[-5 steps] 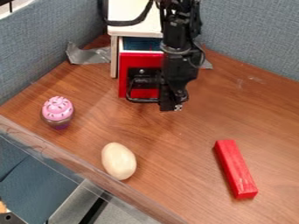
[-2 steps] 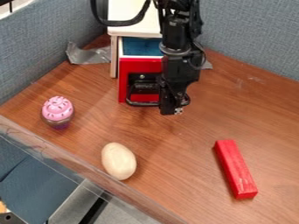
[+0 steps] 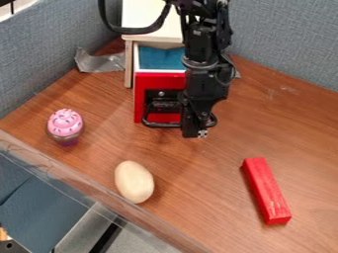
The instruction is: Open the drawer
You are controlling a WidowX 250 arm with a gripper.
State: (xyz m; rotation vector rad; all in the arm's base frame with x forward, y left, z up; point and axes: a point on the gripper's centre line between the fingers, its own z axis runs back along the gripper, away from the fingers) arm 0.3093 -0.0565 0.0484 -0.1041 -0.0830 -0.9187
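A red-fronted, boxy drawer [image 3: 150,85] is seen partly open beside the black robot gripper [image 3: 194,132]. Whether the gripper is open or closed cannot be told.

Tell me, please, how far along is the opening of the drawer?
The drawer stands out of its cabinet, its blue inside showing. The gripper is at the handle, so the pull seems in hand. Perhaps only further opening and moving away are left.

Pink cupcake [image 3: 65,125], pale egg [image 3: 134,182], red block [image 3: 267,191]
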